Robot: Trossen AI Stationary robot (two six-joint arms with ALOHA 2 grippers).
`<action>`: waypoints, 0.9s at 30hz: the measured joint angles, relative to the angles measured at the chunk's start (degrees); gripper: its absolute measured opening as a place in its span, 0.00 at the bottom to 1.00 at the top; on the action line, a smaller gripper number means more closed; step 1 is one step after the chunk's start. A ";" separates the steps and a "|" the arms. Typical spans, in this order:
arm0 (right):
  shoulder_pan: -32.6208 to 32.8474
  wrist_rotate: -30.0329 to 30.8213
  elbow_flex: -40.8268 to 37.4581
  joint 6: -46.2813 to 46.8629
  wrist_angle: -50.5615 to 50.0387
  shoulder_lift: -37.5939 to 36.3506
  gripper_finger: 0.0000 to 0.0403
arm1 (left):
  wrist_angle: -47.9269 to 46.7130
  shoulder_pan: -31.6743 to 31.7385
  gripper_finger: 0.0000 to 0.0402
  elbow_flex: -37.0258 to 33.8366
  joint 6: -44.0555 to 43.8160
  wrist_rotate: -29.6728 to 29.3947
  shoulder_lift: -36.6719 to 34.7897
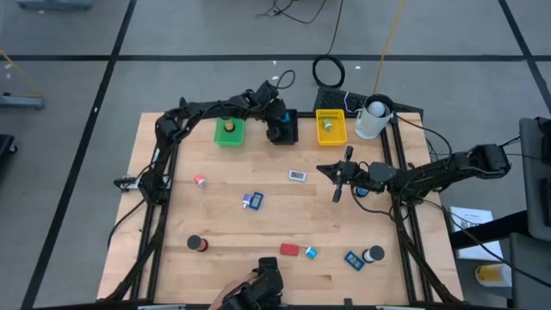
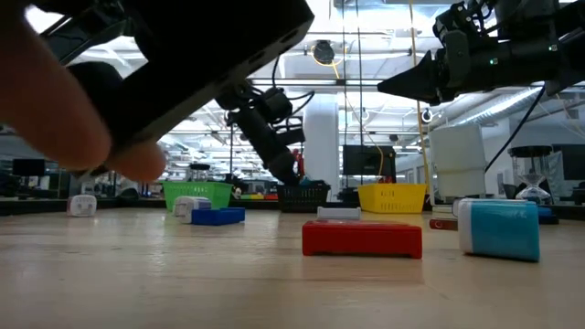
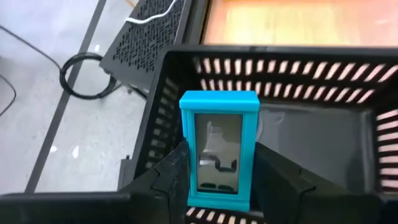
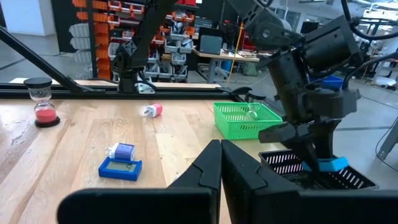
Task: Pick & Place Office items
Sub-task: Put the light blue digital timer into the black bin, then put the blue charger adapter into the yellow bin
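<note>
My left gripper (image 3: pixel 219 171) hangs over the black tray (image 3: pixel 348 81) at the table's far edge, shut on a light-blue rectangular block (image 3: pixel 219 124) with a clear window. From the high view, my left gripper (image 1: pixel 279 127) covers that tray. My right gripper (image 1: pixel 338 178) is shut on nothing and raised over the table's right half, its tips together in its wrist view (image 4: pixel 221 163). Loose items lie flat on the wood: a white-blue piece (image 1: pixel 297 176), a blue block (image 1: pixel 252 200), a red block (image 1: pixel 289 250), a dark roll (image 1: pixel 198 244). My left gripper pinches the light-blue block between its two fingers (image 3: pixel 177 168), one on each long side, near the lower end (image 3: pixel 217 196). The fingers point down from above. The block stands along the fingers, lifted clear over the black tray's inside.
A green tray (image 1: pixel 230 132) and a yellow tray (image 1: pixel 331 127) flank the black one, each holding something. A white cup (image 1: pixel 372 119) stands at the far right corner. A person's hand (image 1: pixel 258 291) with a dark object is at the near edge, filling the low view's upper left (image 2: pixel 82 119).
</note>
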 joint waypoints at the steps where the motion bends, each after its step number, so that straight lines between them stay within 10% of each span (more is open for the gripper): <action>1: -0.02 0.00 0.00 0.00 0.02 0.00 0.00 | -0.05 0.02 0.41 0.00 0.00 -0.21 0.01; 16: 0.00 -0.04 0.00 0.00 -0.68 0.00 0.00 | -0.89 -0.73 0.56 0.00 2.16 -8.15 -0.54; 27: 0.00 0.09 0.00 -0.02 -1.04 0.00 0.00 | -11.01 -2.51 0.12 0.00 -2.88 -9.88 -12.38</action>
